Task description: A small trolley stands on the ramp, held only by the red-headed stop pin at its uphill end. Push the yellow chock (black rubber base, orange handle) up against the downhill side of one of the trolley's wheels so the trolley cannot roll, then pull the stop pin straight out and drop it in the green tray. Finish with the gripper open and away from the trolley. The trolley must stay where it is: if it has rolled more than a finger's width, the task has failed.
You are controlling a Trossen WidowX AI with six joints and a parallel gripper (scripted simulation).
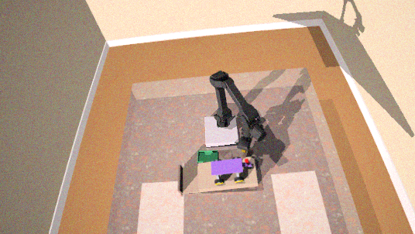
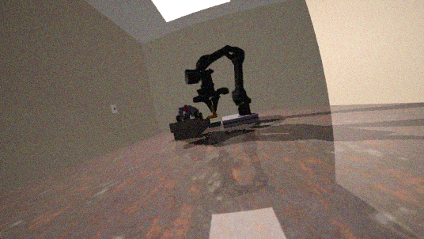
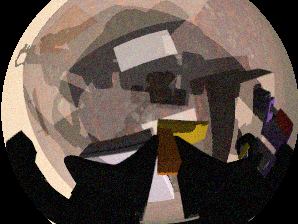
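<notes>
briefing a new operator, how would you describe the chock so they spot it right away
Find the black arm over the tan ramp beside the purple trolley. The chock is the piece clamped in the gripper, an orange handle between the fingers with a yellow block at its end. Nothing else nearby is orange and yellow.

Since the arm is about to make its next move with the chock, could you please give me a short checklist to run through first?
1. Gripper shut on the orange handle of the chock: ok.
2. Stop pin seated at the uphill end of the trolley: ok.
3. Chock set against a wheel: not ok; it is at the gripper, apart from the wheels.
4. Green tray in view beside the trolley: ok.
5. Free path to the wheel's downhill side: cannot tell.
</notes>
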